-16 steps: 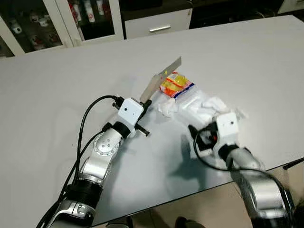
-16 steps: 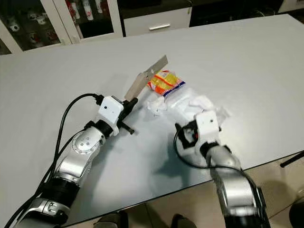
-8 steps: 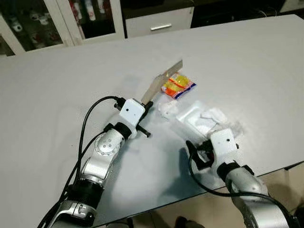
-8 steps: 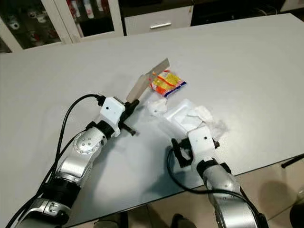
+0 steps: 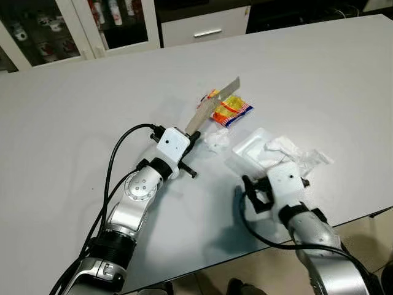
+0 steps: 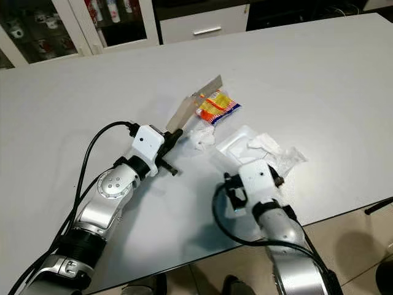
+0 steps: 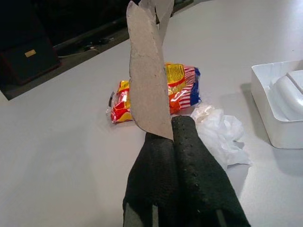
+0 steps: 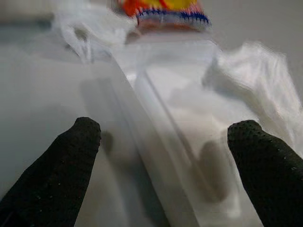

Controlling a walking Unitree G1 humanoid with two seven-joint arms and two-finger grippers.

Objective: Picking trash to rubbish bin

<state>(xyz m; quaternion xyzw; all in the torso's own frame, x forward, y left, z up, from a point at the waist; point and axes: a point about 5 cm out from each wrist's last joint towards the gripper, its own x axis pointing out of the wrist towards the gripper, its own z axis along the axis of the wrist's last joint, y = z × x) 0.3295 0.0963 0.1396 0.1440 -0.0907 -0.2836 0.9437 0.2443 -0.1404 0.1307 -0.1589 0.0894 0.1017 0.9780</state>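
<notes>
The right end effector [image 8: 161, 161] sits low over the tabletop [image 5: 73, 104] near its near edge, its 2 black fingers [image 8: 71, 156] spread wide apart with nothing between them yet; straight ahead of it, just beyond the fingertips, lies the clear plastic tray [image 5: 261, 147], so the coming move looks like a short push forward and away from the near edge; the tray's long side runs on a slant across the finger line, from the near edge toward the far left, and its raised rim sits between the 2 fingers in the right wrist view, which suggests the rim is what a closing grip would catch; crumpled white wrap [image 5: 307, 157] lies against the tray on its right side, toward the right edge, and may get dragged along

The left end effector [image 7: 173, 137] is clamped on a strip of brown cardboard [image 5: 215, 104], which stands tilted up and away from it; just beyond that strip lies the orange and yellow snack packet [image 5: 230, 109], and beside the fingers a small ball of white tissue [image 5: 216, 140]; the right arm is the nearer one to the tray, the left nearer to the packet and tissue

Open tabletop spreads to the left and far side; the near edge is close behind the right arm, so there is little room to draw back without leaving the surface; I see no bin
</notes>
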